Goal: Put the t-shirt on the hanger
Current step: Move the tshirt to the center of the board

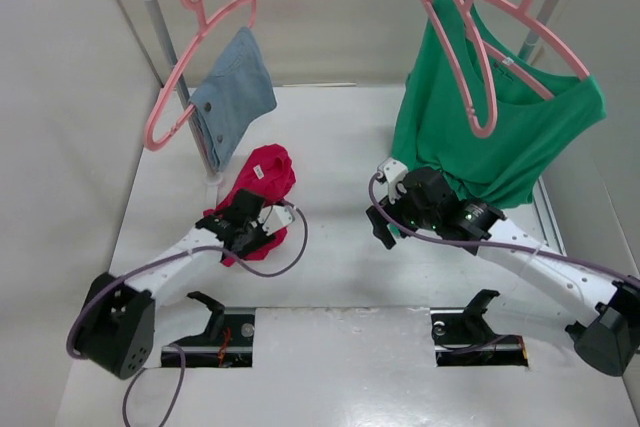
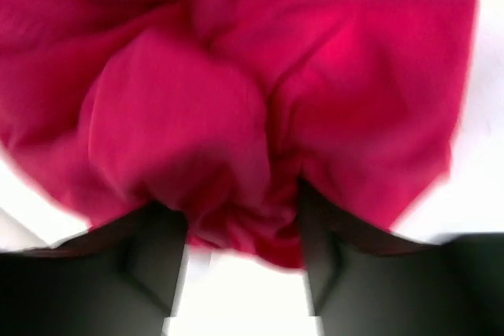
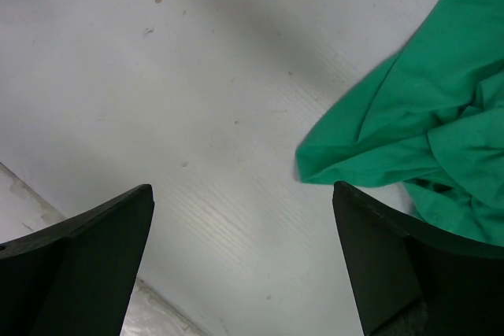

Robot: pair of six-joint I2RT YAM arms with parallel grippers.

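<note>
The crimson t-shirt (image 1: 266, 185) lies crumpled on the table left of centre, its white label facing up. My left gripper (image 1: 262, 223) is at its near edge. In the left wrist view a fold of the t-shirt (image 2: 236, 100) is bunched between the two dark fingers (image 2: 161, 249), which are still closing on it. A slim pink hanger (image 1: 470, 67) hangs bare from the rail at the upper right, in front of the green top. My right gripper (image 1: 381, 223) hovers open over bare table at the centre, with nothing between its fingers (image 3: 102, 241).
A green top (image 1: 500, 137) hangs on another pink hanger (image 1: 545, 32) at the right, its hem (image 3: 409, 139) draping onto the table beside my right gripper. A third pink hanger (image 1: 170, 97) with blue denim (image 1: 232, 97) hangs at the left, near the rack's upright pole (image 1: 165, 32).
</note>
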